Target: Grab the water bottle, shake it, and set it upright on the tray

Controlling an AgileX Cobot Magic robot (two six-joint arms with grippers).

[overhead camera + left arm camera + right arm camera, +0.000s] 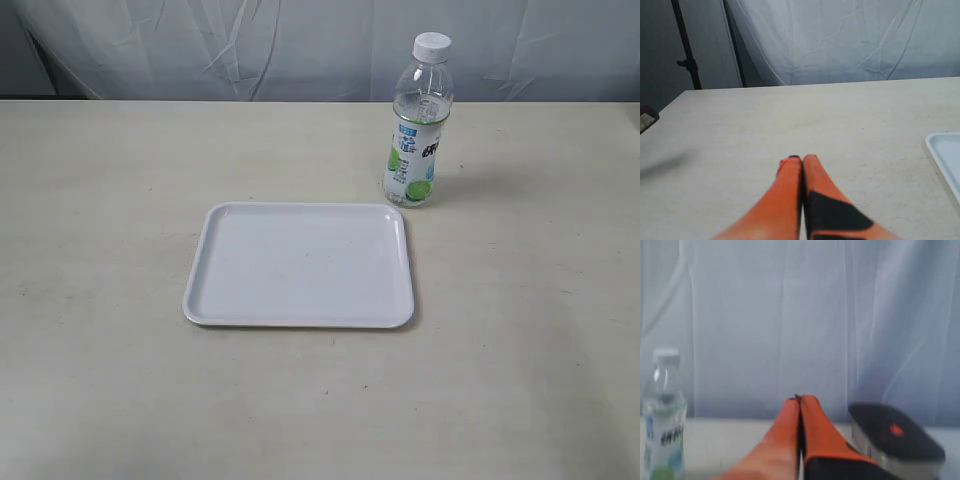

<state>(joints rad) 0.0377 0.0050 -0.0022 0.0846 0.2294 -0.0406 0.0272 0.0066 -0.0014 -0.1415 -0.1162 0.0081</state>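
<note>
The water bottle [417, 125] stands upright on the table just behind the far right corner of the white tray [300, 266]; it is clear, with a white cap and a lime label. The tray lies flat with nothing on it. Neither arm shows in the exterior view. My left gripper [801, 159] is shut, orange fingers pressed together over bare table, with the tray's edge [945, 157] off to one side. My right gripper [800, 399] is shut too, holding nothing, and the bottle [662, 417] stands apart from it at the frame's edge.
A black and silver device [895, 440] with a red mark sits well beyond the right gripper. A white curtain [300, 45] hangs behind the table. A dark stand pole [686, 47] rises beyond the table's far corner.
</note>
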